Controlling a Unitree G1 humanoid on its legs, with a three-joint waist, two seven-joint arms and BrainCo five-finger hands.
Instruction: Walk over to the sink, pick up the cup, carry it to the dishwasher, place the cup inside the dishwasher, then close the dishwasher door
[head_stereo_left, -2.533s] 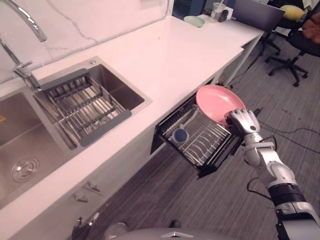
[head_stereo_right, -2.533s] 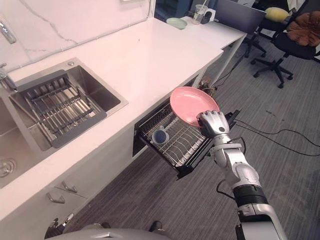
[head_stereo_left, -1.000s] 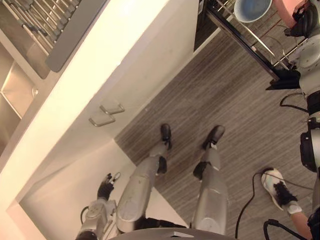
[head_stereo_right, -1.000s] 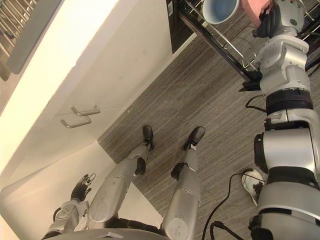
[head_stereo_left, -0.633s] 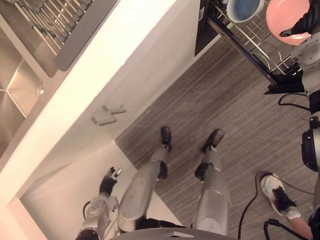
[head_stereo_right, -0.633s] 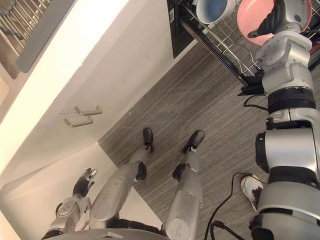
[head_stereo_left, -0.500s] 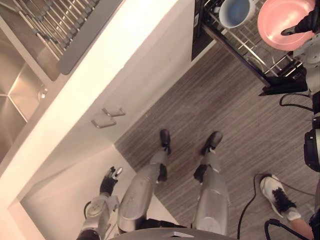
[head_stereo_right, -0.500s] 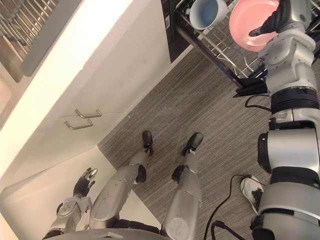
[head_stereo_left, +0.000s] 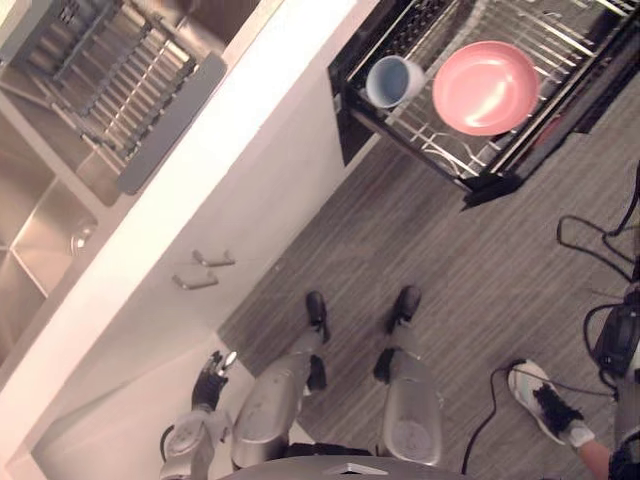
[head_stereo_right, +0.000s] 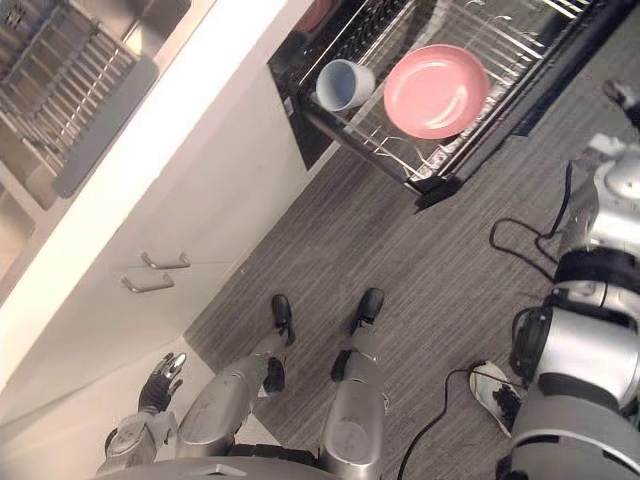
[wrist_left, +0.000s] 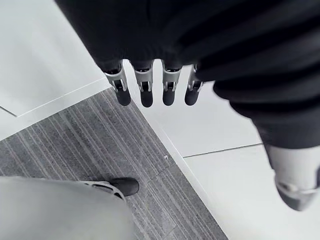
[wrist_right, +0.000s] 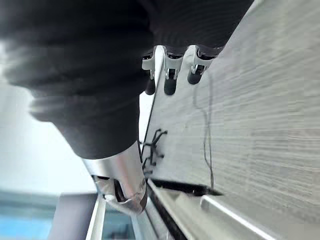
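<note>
A pale blue cup lies on its side in the pulled-out dishwasher rack, mouth towards me. Beside it in the same rack rests a pink plate. My right hand is off to the right of the rack, clear of the plate, its fingers straight with nothing in them and grey floor past them. My left hand hangs low by my side next to the white cabinet front, fingers straight and empty.
The white counter runs along the left, with the steel sink and its grey drying rack beyond it. Two cabinet handles stick out below. A person's shoe stands on the grey floor at lower right.
The camera has swung, bringing more of the rack into sight. My right hand has let go of the pink plate, which now lies in the rack, and has drawn back to the right.
</note>
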